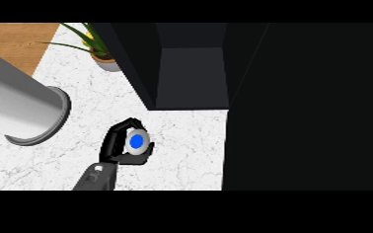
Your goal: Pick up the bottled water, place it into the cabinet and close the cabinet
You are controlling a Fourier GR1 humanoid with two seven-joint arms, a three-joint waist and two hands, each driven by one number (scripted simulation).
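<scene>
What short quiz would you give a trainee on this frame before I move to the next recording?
1. True or false: the left robot hand is curled round the bottled water.
2. Pick one. The cabinet is: A) open, with the bottle still outside it; B) closed, with the bottle inside; C) out of view.
3. Fill in: in the head view, the potted plant stands on the counter to the cabinet's ____.

Key: 1 true; 2 A; 3 left.
</scene>
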